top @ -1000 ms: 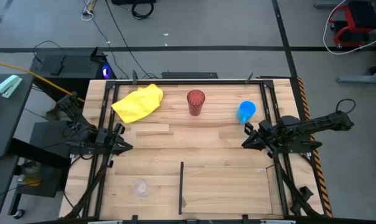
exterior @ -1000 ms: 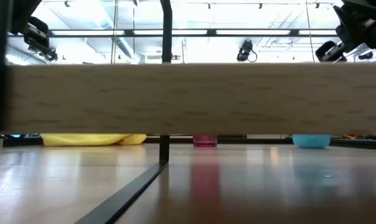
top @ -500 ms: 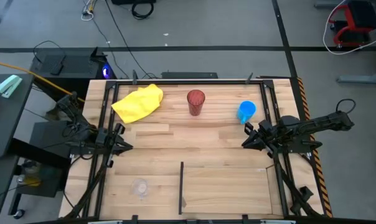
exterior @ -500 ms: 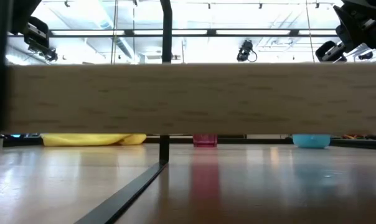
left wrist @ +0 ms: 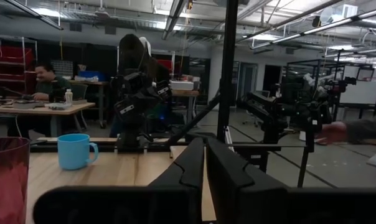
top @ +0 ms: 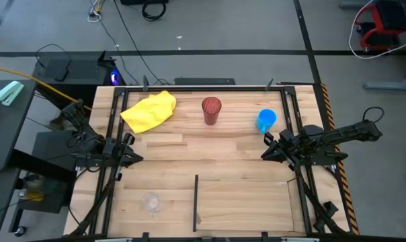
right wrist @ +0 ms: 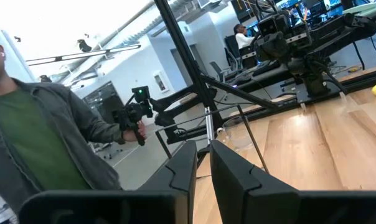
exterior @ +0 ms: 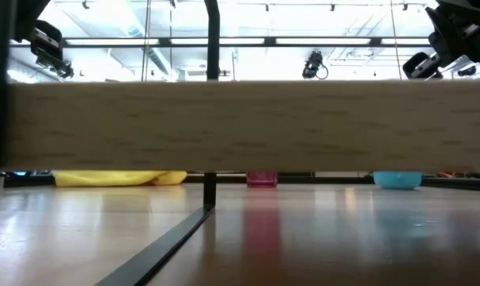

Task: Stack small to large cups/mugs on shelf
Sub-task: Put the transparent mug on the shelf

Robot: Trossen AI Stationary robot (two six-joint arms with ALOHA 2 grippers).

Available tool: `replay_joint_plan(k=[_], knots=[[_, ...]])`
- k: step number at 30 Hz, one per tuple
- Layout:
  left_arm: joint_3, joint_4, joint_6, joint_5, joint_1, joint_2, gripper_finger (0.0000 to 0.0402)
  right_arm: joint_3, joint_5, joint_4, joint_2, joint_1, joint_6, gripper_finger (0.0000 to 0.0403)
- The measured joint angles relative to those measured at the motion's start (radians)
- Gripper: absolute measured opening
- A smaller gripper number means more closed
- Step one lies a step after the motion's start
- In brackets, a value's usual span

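The dark-red tumbler (top: 212, 110) and the blue mug (top: 266, 121) stand on their bases at the table's far side. The tiny clear cup (top: 150, 202) stands near the front left, left of the black divider strip (top: 195, 202) that borders the pale wood shelf panel (top: 243, 205). My left gripper (top: 134, 154) waits at the table's left edge, shut and empty. My right gripper (top: 265, 152) waits at the right edge, just near of the mug, slightly open and empty. The left wrist view shows the mug (left wrist: 75, 151) and the tumbler (left wrist: 6, 180).
A yellow cloth (top: 149, 111) lies crumpled at the far left. Black frame rails (top: 109, 175) run along the table's sides. In the low view a wooden plank (exterior: 240, 127) blocks most of the scene. A person (right wrist: 32, 137) stands at the table's near side, and another (left wrist: 48, 76) sits in the room.
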Motion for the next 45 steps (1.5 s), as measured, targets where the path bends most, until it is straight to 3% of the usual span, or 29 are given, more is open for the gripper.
replay_joint_plan(k=[6, 8, 14, 18, 25, 29, 33, 37, 39, 42, 45], knots=[[0.000, 0.032, -0.026, 0.000, 0.000, 0.000, 0.0032, 0.000, 0.016, 0.006, 0.000, 0.000, -0.018, 0.0055], [0.000, 0.091, -0.058, 0.000, 0.000, 0.000, 0.0035, 0.000, 0.104, 0.056, 0.000, 0.000, -0.025, 0.0055], [0.000, 0.385, -0.063, -0.001, 0.000, 0.000, 0.0033, 0.004, 0.511, 0.378, 0.000, 0.000, 0.059, 0.0055], [0.000, 0.573, 0.037, -0.003, 0.000, 0.000, 0.0026, 0.048, 0.623, 0.441, 0.000, 0.000, 0.047, 0.0055], [0.000, 0.741, 0.197, -0.005, 0.000, -0.001, 0.0024, 0.190, 0.653, 0.430, 0.002, 0.000, -0.187, 0.0055], [0.000, 0.743, 0.197, -0.005, 0.000, 0.000, 0.0030, 0.288, 0.652, 0.395, 0.005, 0.000, -0.192, 0.0055], [0.010, 0.755, 0.198, -0.011, 0.000, -0.001, 0.0034, 0.388, 0.641, 0.253, 0.007, 0.000, -0.196, 0.0055], [0.129, 0.617, 0.226, -0.028, 0.000, 0.029, 0.0030, 0.486, 0.648, -0.019, 0.016, 0.000, -0.179, 0.0055], [0.230, 0.486, 0.249, -0.086, 0.000, 0.081, 0.0028, 0.529, 0.677, -0.162, 0.032, 0.000, -0.112, 0.0055], [0.426, 0.240, 0.237, -0.274, -0.001, 0.190, 0.0029, 0.580, 0.715, -0.323, 0.068, 0.000, 0.005, 0.0055], [0.643, -0.121, 0.078, -0.521, -0.006, 0.333, 0.0035, 0.630, 0.725, -0.456, 0.109, 0.000, 0.075, 0.0055]])
